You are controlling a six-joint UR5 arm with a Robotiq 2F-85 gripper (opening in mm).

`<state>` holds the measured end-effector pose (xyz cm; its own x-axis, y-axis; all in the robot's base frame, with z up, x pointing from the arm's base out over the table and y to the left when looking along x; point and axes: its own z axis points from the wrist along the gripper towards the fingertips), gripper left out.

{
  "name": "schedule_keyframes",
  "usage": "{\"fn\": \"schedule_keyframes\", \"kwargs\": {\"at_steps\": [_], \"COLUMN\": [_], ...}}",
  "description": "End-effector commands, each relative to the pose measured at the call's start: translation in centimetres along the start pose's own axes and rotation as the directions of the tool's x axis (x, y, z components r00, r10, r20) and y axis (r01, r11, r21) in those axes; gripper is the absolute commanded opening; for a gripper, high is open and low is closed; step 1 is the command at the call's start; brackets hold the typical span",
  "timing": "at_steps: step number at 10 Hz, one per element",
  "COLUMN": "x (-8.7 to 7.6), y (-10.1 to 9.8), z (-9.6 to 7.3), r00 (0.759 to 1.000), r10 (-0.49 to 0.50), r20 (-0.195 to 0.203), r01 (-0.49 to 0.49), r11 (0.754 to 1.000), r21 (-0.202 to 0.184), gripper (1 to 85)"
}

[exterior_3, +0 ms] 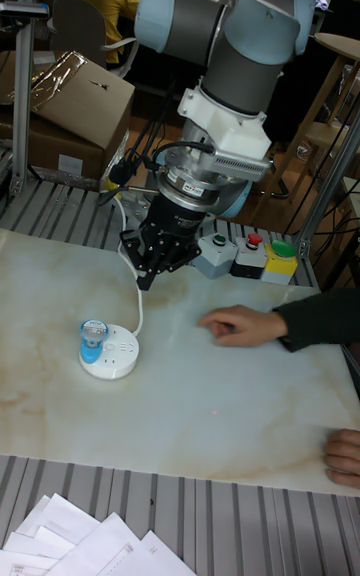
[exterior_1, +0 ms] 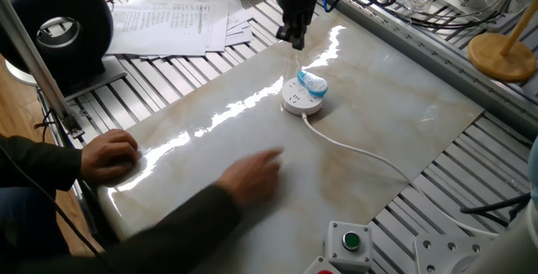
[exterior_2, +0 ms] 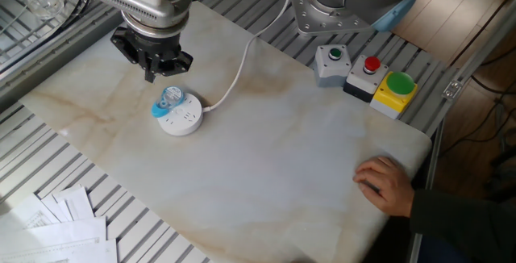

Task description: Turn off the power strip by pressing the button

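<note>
Hanging above the desk (exterior_2: 266, 158) just behind the power strip (exterior_2: 178, 115), the end effector (exterior_2: 153, 73) touches nothing and holds nothing; its dark fingers are closed together. That power strip is a small round white puck with socket holes on top, lying flat on the pale marbled slab, and a light-blue translucent thing sits on the side nearer the end effector. A long white cord (exterior_1: 361, 156) runs from the puck across the slab and off its edge. A person's hand (exterior_3: 235, 324) reaches over the slab, another hand (exterior_2: 385, 184) rests at its edge. Grey, red and yellow-green button boxes (exterior_2: 364, 73) sit by the arm's base, and loose papers (exterior_1: 172, 23) lie on the slatted metal frame.
</note>
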<state>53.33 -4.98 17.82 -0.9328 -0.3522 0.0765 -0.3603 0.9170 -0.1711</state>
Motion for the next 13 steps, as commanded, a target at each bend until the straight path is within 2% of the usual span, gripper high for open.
{"fn": "schedule_keyframes", "kwargs": {"at_steps": [1,3,5,8,9,11,12,13], "x": [1.9,2.6,3.3,3.2,2.2,0.2,-1.0,-1.6], "y": [-1.5,-2.7,-3.5,-3.2,-2.4,-0.1,2.4,4.9], "z": [-0.2,-0.3,-0.5,-0.4,0.4,1.7,2.1,1.9], "r00": [0.994,0.980,0.963,0.959,0.963,0.977,0.986,0.992], "r10": [-0.081,-0.163,-0.224,-0.242,-0.232,-0.198,-0.162,-0.121], "r20": [-0.075,-0.114,-0.151,-0.145,-0.134,-0.082,-0.043,-0.028], "r01": [0.085,0.173,0.240,0.256,0.242,0.201,0.161,0.120], "r11": [0.995,0.981,0.966,0.963,0.968,0.979,0.987,0.991], "r21": [0.049,0.084,0.099,0.087,0.066,0.032,-0.014,-0.053], "gripper": [1.0,1.0,1.0,1.0,1.0,1.0,1.0,1.0]}}
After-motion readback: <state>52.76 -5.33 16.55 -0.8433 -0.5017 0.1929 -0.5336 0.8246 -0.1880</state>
